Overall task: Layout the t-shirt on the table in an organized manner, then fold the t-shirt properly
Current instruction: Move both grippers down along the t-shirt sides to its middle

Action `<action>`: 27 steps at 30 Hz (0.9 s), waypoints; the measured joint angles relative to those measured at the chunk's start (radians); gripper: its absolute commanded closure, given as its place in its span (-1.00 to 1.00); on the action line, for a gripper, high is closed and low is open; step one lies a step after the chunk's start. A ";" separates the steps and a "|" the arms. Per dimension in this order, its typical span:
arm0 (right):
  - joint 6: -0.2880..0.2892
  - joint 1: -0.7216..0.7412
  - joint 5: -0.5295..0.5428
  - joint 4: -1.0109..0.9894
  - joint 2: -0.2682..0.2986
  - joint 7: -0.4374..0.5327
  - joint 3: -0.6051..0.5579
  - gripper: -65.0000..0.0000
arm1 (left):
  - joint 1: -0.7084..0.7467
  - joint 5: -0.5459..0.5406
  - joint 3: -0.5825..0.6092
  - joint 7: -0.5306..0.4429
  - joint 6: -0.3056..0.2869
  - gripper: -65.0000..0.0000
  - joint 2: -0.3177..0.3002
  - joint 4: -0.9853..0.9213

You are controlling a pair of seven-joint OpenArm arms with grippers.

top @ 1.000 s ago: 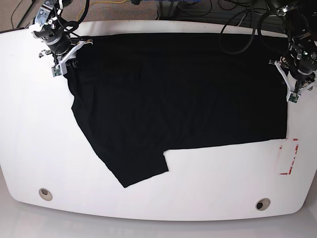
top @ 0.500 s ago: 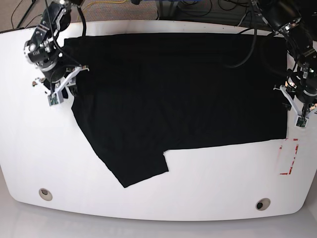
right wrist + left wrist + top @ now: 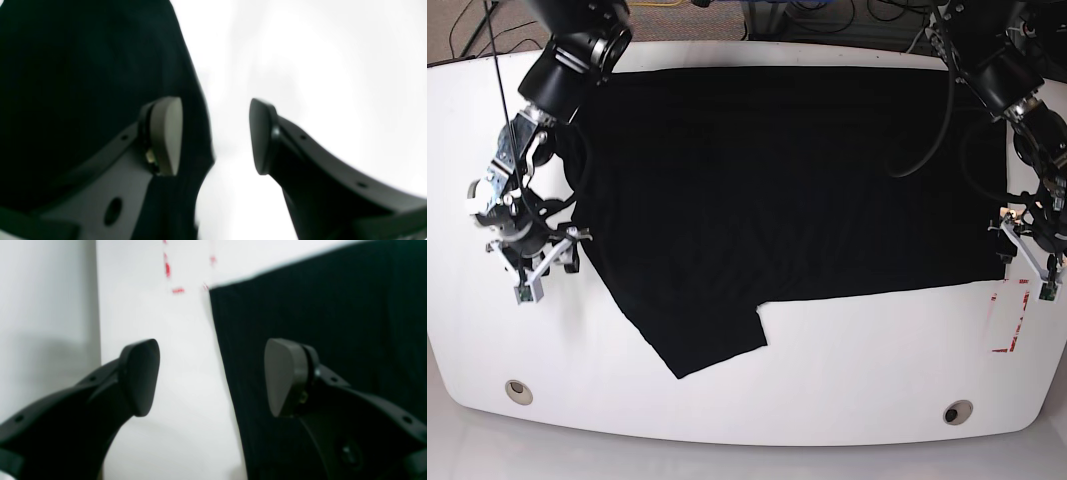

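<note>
The left tool (image 3: pixel 210 376) is hanging released, its two pads apart with nothing between them, straddling the shirt's (image 3: pixel 787 190) straight side edge: one pad is showing over the black cloth, the other over bare bench (image 3: pixel 847 350), with the red mark (image 3: pixel 1012 318) just beyond the shirt's near corner. The right tool (image 3: pixel 215 135) is likewise released and empty, one pad over the shirt's edge by the sleeve side and the other over white bench. In the base view the shirt is lying spread across the far half of the bench, mostly flat, with one sleeve (image 3: pixel 712 335) jutting toward the near edge and both tools sitting at the shirt's opposite ends, near its nearer corners. Judging from this, the laying-out step is close to done and the folding is about to begin. The next move is likely calling for each tool to come down onto a cloth edge at its own end of the shirt and pinch only the layer meant to be lifted; whether the far sleeve is lying flat cannot be told, since the right arm is covering it.
</note>
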 measured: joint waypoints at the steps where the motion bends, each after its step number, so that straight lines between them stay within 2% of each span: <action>1: 0.000 0.029 -0.005 -0.039 0.009 0.011 -0.011 0.05 | -0.020 0.005 -0.002 0.002 0.000 -0.41 -0.002 -0.020; 6: 0.001 0.139 -0.006 -0.261 0.051 0.151 -0.072 0.01 | -0.103 0.026 -0.001 -0.013 -0.004 -0.41 -0.020 -0.117; 12: 0.003 0.263 -0.054 -0.577 0.076 0.267 -0.098 0.00 | -0.174 0.068 -0.003 -0.146 0.001 -0.41 -0.036 -0.256; 17: -0.030 0.325 -0.056 -0.784 0.105 0.379 -0.100 0.00 | -0.201 0.097 0.001 -0.186 -0.003 -0.41 -0.064 -0.375; 22: -0.038 0.349 -0.056 -0.880 0.117 0.420 -0.100 0.00 | -0.205 0.102 -0.003 -0.221 0.002 -0.41 -0.077 -0.436; 27: -0.039 0.347 -0.057 -0.884 0.090 0.417 -0.100 0.00 | -0.204 0.101 -0.003 -0.230 -0.005 -0.41 -0.094 -0.437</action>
